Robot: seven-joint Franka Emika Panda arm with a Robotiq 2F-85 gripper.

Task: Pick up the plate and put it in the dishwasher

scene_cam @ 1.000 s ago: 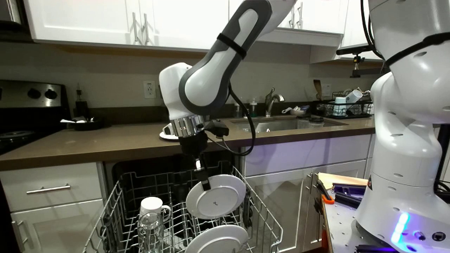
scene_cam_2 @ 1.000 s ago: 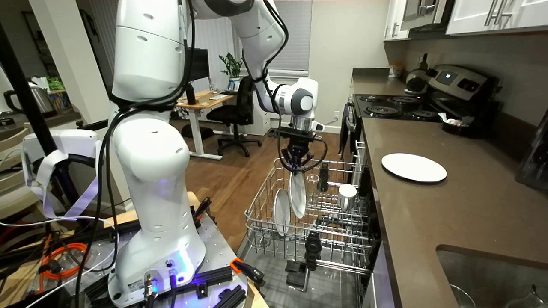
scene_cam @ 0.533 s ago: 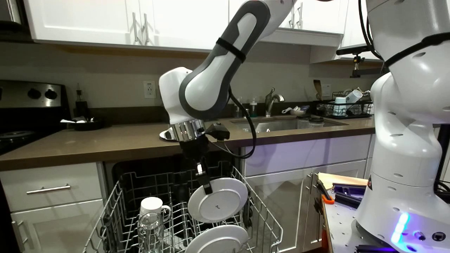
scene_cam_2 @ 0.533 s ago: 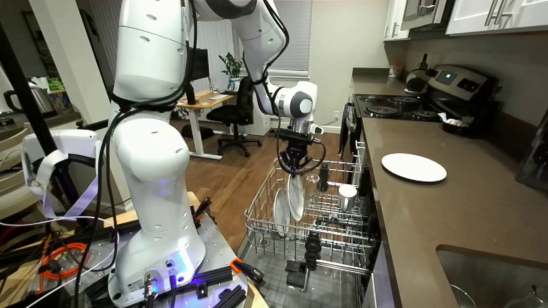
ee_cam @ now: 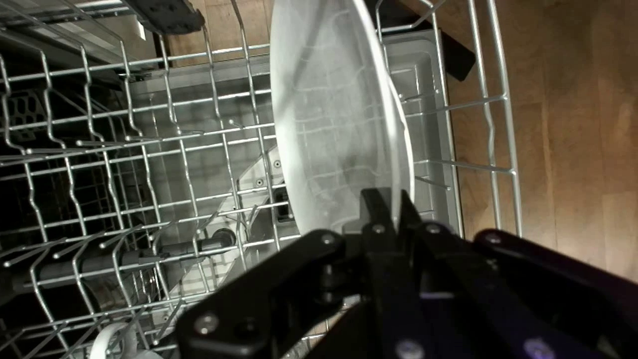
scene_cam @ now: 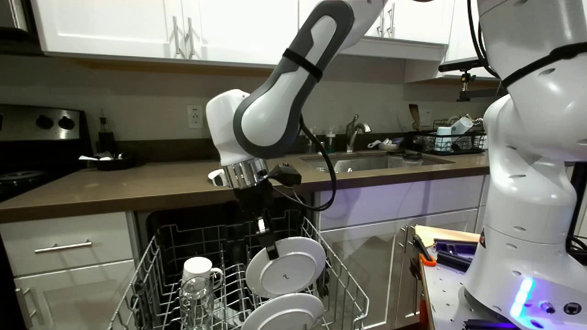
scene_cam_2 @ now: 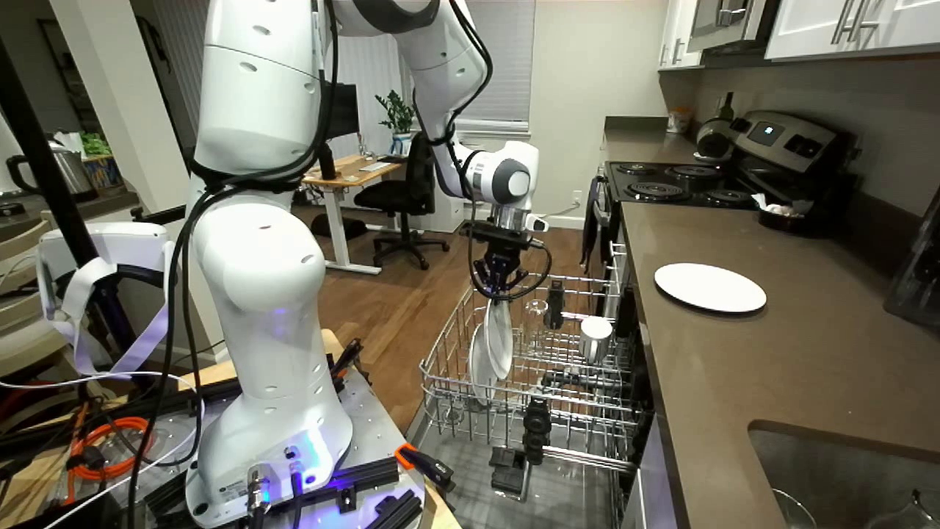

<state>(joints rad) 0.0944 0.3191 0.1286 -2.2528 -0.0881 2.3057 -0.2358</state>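
Note:
My gripper (scene_cam: 274,252) is shut on the upper edge of a white round plate (scene_cam: 285,270). In the wrist view the plate (ee_cam: 329,124) stands on edge, its rim between the two fingertips (ee_cam: 375,199). I hold it upright and slightly tilted inside the pulled-out wire rack of the dishwasher (scene_cam: 337,260). Another white plate (scene_cam: 284,311) stands upright in the rack. In an exterior view the held plate (scene_cam_2: 499,342) partly overlaps that rack plate (scene_cam_2: 481,367). Whether the two plates touch, or the held plate's lower edge rests on wires, I cannot tell.
A white mug (scene_cam: 197,266) and a clear glass (scene_cam: 196,298) stand upside down in the rack. A white plate (scene_cam_2: 710,287) lies on the brown counter (scene_cam_2: 734,353) beside the rack. Rack side wires (ee_cam: 509,134) and tines surround the held plate.
My gripper and the plate have moved slightly toward the standing plate. The gripper stays shut on the plate.

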